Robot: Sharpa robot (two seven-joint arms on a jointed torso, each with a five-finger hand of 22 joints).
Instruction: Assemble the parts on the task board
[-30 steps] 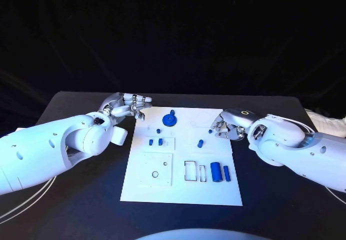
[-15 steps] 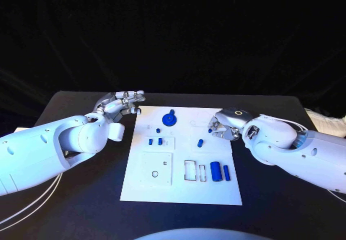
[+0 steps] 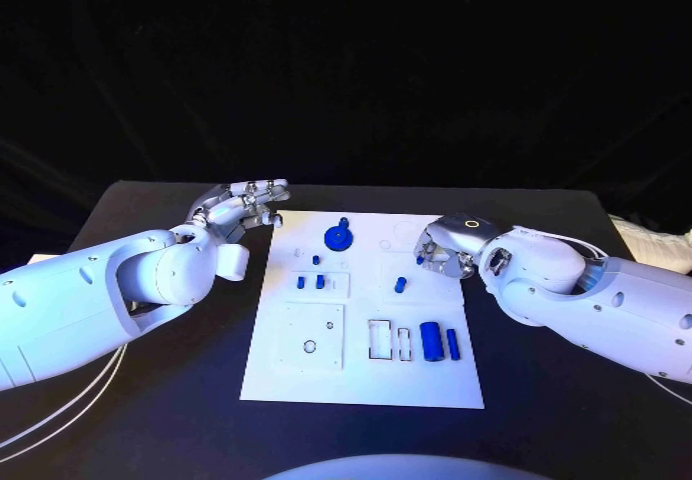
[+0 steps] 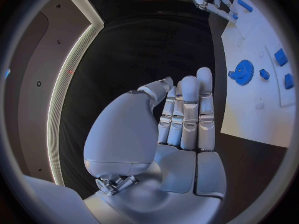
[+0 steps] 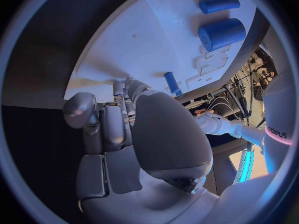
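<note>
The white task board point(image 3: 361, 385) lies mid-table. On it are a blue gear point(image 3: 338, 238), two small blue pegs point(image 3: 309, 283), a single peg point(image 3: 400, 285), a thick blue cylinder point(image 3: 430, 343) and a thin one point(image 3: 453, 344). My left hand point(image 3: 245, 205) hovers off the board's far left corner with its fingers straight and together, holding nothing. In the left wrist view the palm point(image 4: 181, 134) is bare and the gear point(image 4: 243, 72) lies off to one side. My right hand point(image 3: 447, 250) is over the board's right edge, fingers curled on a small blue part point(image 3: 420, 260) that peeks out under the fingertips.
The board has empty cut-outs: a square plate with holes point(image 3: 310, 335) and rectangular slots point(image 3: 382, 340). Black table point(image 3: 159, 400) surrounds the board, with room at the front and both sides. The right wrist view shows both cylinders point(image 5: 221, 32) and the single peg point(image 5: 172, 83) beyond the curled fingers.
My left hand has drawn back from the board's corner and its fingers have straightened. The right hand has turned slightly and stays at the small blue part.
</note>
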